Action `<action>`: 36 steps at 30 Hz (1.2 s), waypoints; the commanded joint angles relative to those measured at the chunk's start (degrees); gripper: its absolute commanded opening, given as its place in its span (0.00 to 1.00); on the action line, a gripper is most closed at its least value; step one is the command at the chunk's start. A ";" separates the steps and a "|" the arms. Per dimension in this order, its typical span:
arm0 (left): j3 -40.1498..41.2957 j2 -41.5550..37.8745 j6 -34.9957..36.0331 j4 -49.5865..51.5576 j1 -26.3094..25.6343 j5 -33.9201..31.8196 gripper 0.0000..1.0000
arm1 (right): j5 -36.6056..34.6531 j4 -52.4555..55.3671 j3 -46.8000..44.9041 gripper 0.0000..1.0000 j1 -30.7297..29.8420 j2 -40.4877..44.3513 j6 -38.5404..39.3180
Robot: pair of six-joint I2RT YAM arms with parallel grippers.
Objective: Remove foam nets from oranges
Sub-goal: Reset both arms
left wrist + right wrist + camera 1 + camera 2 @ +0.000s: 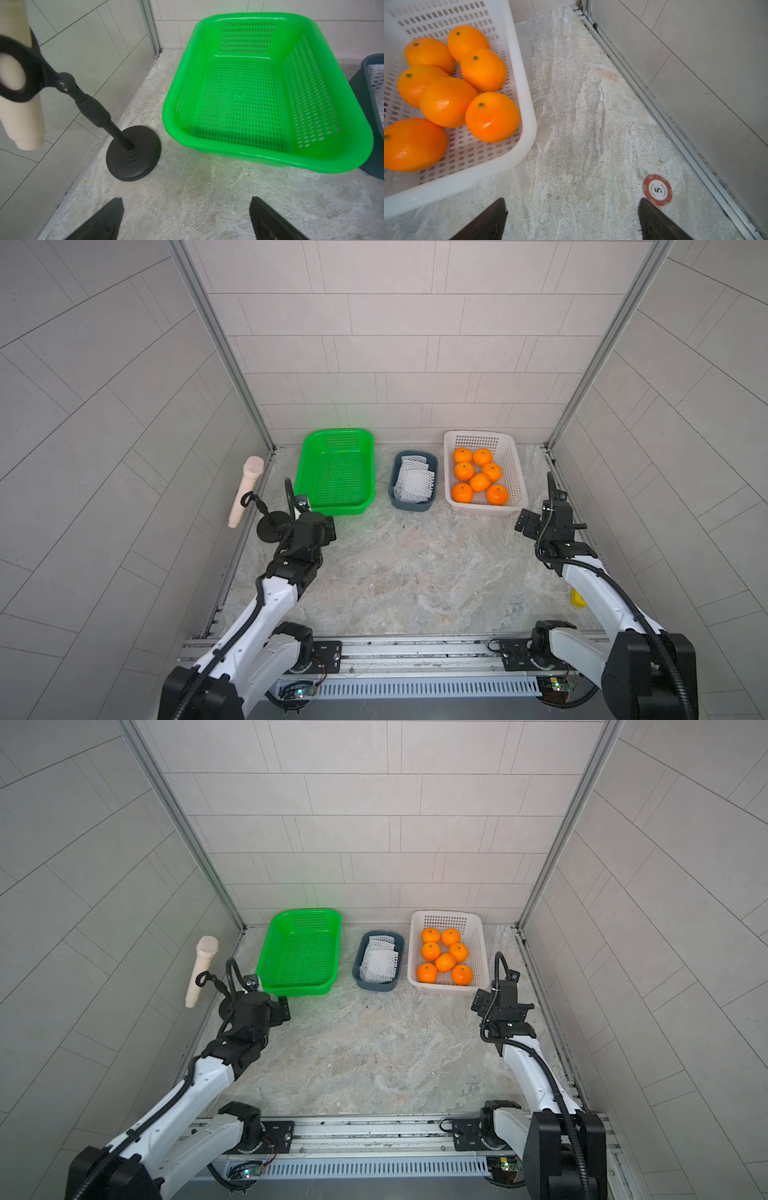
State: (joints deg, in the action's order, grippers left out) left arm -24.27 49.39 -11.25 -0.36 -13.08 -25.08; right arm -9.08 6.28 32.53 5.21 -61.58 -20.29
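Near the right tool [573, 207] lie bare oranges [483, 70].

Both top views look steeply down from high behind the arms, covering the whole table [415, 572]. Each wrist view sits low and close, facing forward: the green basket [270, 158] lies ahead of the left gripper [187, 220], and the white basket [527, 104] lies ahead of the right gripper [573, 220]. Both top views show both baskets.

We're looking down on the pale marbled stone tabletop [399, 572] in a top view. Across the upper middle sit a green perforated plastic basket [332, 510], a small blue-grey plastic tub [411, 508] and a white perforated plastic basket [484, 510]. At left is a black round stand base [272, 529]. In the right wrist view, lower right, there's a red-and-white poker chip [657, 190].
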 commanded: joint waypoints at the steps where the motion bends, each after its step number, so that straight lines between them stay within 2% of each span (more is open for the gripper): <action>1: 9.98 -2.56 4.89 -26.02 2.02 1.55 1.00 | -1.72 -7.47 -1.59 1.00 0.06 -0.97 1.58; 4: 17.93 -0.99 7.03 -39.48 2.99 -0.20 1.00 | -0.65 -12.90 -4.24 1.00 0.06 -1.35 3.00; 6: 18.73 0.57 7.03 -39.73 4.51 0.50 1.00 | 0.15 -16.15 -6.19 1.00 0.08 -1.30 3.96; 9: 18.10 4.95 6.68 -41.72 7.31 6.42 1.00 | 2.13 -21.71 -8.94 0.99 0.06 -1.69 5.07; 16: 15.76 25.40 2.89 -60.36 15.41 17.74 1.00 | 4.54 -28.72 -10.51 0.99 0.02 -6.36 6.41; 19: 15.26 35.71 3.51 -72.39 16.63 20.87 1.00 | 5.38 -32.26 -10.34 0.99 0.02 -9.67 7.25; 21: 14.71 41.65 2.82 -76.31 17.45 22.61 1.00 | 6.28 -36.38 -10.51 0.99 -0.10 -11.55 7.90; 23: 12.45 44.43 3.10 -75.94 17.56 23.99 1.00 | 7.54 -40.65 -10.42 0.99 -0.12 -13.75 8.80; 25: 10.49 43.20 4.45 -70.99 17.56 27.62 1.00 | 7.58 -42.20 -9.65 0.99 -0.12 -16.05 10.50; 27: 8.91 43.51 4.79 -68.56 17.56 28.23 1.00 | 10.52 -52.78 -12.31 0.99 -0.12 -20.36 12.69; 28: 7.89 43.25 5.23 -65.88 17.39 28.44 1.00 | 12.69 -51.61 -12.28 0.99 -0.83 -20.52 14.63; 29: 6.09 42.85 5.99 -62.83 17.28 29.44 1.00 | 10.86 -52.42 -12.30 0.99 -2.33 -21.59 15.68; 30: 4.25 43.16 6.90 -60.06 17.30 31.24 1.00 | 12.37 -55.71 -11.92 0.99 -2.91 -25.14 17.53; 31: 3.23 43.33 7.61 -58.22 17.14 31.92 1.00 | 15.67 -55.74 -10.25 0.99 -3.09 -27.00 19.12; 33: 3.00 43.22 7.73 -57.54 16.95 31.57 1.00 | 13.71 -46.17 -7.94 0.99 -4.37 -24.23 19.64; 35: 2.85 43.33 7.74 -57.33 16.95 31.47 1.00 | 14.84 -51.78 -9.15 0.99 -4.50 -26.15 20.81; 36: 2.74 43.27 7.74 -57.04 16.77 31.20 1.00 | 14.14 -47.80 -8.06 0.99 -4.50 -24.98 19.85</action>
State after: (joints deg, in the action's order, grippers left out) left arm -20.97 93.14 -4.95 -59.37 4.03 4.93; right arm 3.92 -42.02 22.79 0.75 -87.57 -3.49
